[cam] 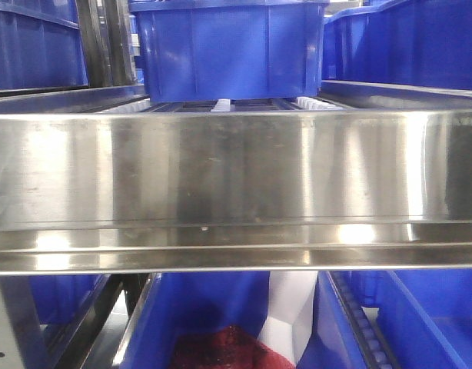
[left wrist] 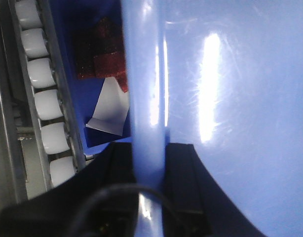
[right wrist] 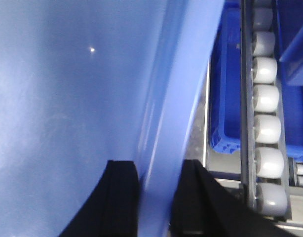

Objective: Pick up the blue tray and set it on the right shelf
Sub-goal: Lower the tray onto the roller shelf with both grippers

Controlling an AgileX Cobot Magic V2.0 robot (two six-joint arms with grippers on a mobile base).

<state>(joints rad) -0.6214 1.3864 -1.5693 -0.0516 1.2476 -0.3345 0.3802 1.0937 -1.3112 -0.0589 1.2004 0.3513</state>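
Grasp apparently done: shallow glossy light-blue plastic tray point(left wrist: 240, 123) pinched by its flared rim, left hand point(left wrist: 149, 170) narrowed onto one edge, right hand point(right wrist: 154, 195) narrowed onto the opposite edge. Held at the rack, beside white plastic rollers point(right wrist: 267, 98) of a track; resting or hanging free, cannot tell. Probably left to do: setting down on the shiny stainless-steel right shelf point(cam: 236, 177), then letting go.

Front view alone: tall reflective lip of that shelf filling the frame, deep dark-blue plastic bins point(cam: 228, 46) above and below, no tray, no hands. Left wrist view: close look at a red mesh bundle point(left wrist: 99, 54) and white paper slip point(left wrist: 109, 106) in a bin beneath the tray's edge, only glimpsed low in the front view. Right wrist view alone: second roller track and another bin's rim.
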